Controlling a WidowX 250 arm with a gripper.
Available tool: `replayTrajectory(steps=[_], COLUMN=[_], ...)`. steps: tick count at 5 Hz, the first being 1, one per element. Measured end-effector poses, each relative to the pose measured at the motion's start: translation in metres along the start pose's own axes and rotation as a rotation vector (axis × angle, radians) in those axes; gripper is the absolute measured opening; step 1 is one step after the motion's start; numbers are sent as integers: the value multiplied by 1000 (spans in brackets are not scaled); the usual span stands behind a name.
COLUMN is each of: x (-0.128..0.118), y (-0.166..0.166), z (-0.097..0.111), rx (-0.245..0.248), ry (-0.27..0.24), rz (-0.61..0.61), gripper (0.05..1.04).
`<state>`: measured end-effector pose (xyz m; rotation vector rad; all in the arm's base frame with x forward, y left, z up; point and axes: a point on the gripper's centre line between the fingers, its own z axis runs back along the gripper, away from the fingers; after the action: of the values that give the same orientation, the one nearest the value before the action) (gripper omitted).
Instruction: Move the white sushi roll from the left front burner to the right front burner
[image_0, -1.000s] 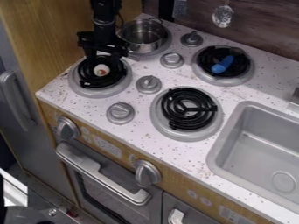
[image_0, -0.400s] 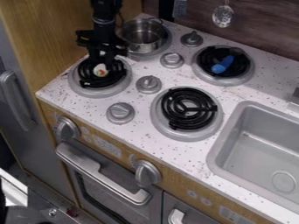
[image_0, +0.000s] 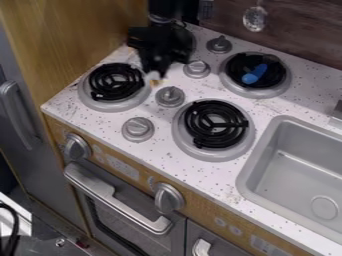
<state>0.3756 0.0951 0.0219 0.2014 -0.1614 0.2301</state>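
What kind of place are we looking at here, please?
It looks like a toy kitchen: a speckled countertop carries a stove with black coil burners, such as the front one, a grey sink is set in beside them, and an oven door sits below.

- No readable words or numbers.
- Front panel (image_0: 197, 206): pale block of markings (image_0: 122, 167) between the big knobs (image_0: 168, 197); too blurred to read.
- Same panel, near bottom edge of view: second pale block (image_0: 266, 245), also illegible.
- Small round marks (image_0: 236, 230) near both blocks; any signs on them unclear.
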Motion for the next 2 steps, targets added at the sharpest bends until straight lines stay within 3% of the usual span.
replayTrajectory(steps=[1, 2], x=[-3, -12], y=[-50, -93], z=[8, -7], rx=[-48, -94], ry=[-20, 26], rz=[-86, -143], gripper=[324, 324])
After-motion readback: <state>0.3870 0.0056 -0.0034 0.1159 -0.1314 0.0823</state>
